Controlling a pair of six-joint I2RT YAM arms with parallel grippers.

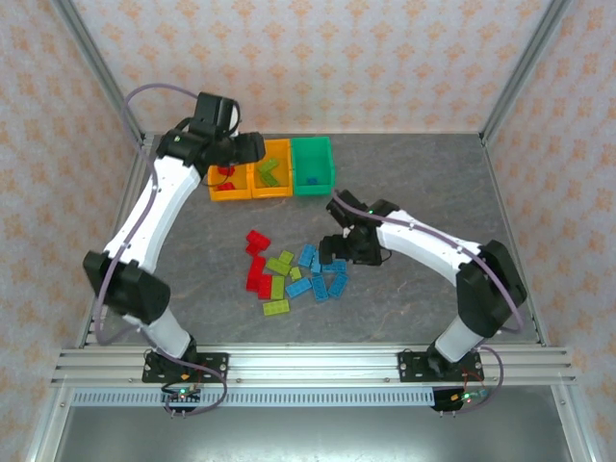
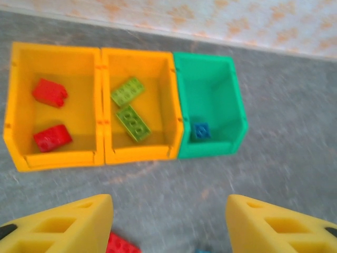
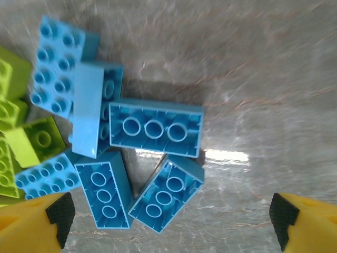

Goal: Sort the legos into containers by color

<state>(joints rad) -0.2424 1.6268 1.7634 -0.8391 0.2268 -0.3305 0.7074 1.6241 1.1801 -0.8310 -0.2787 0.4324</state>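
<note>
Left arm. The yellow left fingers [image 2: 63, 224] are spread apart with nothing between them. The grey stone-look counter [image 2: 284, 158] shows in the gap. One loose red brick [image 2: 122, 245] lies at the inner edge of the finger at frame left. I cannot tell whether they touch.

Bin row, beyond those fingertips, the three bins set side by side:
- The left orange plastic bin [image 2: 15, 95] holds two red studded bricks [image 2: 50, 92], apart from each other.
- The middle orange plastic bin [image 2: 138, 54] holds two lime green studded bricks [image 2: 133, 123], one studs up and one hollow side up, close together.
- The green plastic bin [image 2: 210, 58] holds one small blue brick [image 2: 200, 130] against its near wall.

Mid-counter. The loose pile of bricks [image 1: 294, 274] lies well apart from the bins. Red bricks are at its left, lime green in the middle and light blue at its right.

Right arm. The right fingers [image 3: 37, 221], yellow with black pads, are spread wide and pinch nothing. In the top view they hang over the blue end of the pile. In the wrist view a cluster of light blue bricks [image 3: 155, 128] lies ahead of the tips, shifted toward the finger at frame left. Three lie hollow side up, two studs up and one on its long side. The near ends of two hollow-side-up bricks reach into the gap between the fingers. One comes just beside the left-hand pad, and contact cannot be told. More lime green bricks sit at the left edge of that view.
</note>
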